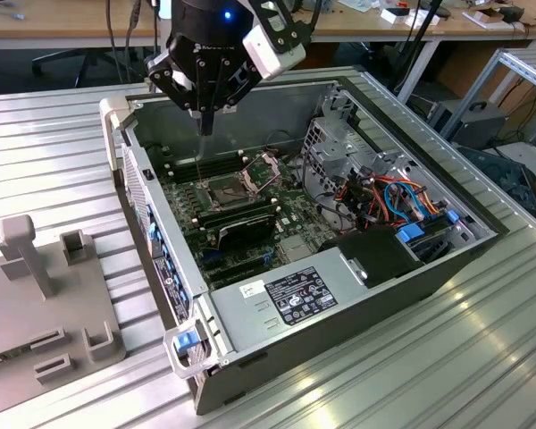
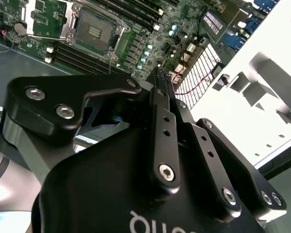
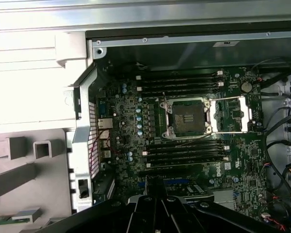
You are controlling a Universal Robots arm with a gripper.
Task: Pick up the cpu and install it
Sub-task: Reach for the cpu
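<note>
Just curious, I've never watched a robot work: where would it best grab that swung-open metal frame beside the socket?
Probably the frame's free edge, the one farthest from the socket, coming down from above. It seems hinged on the socket side, so that end won't move. Its middle is an open window, so only the thin rails offer a hold.
</note>
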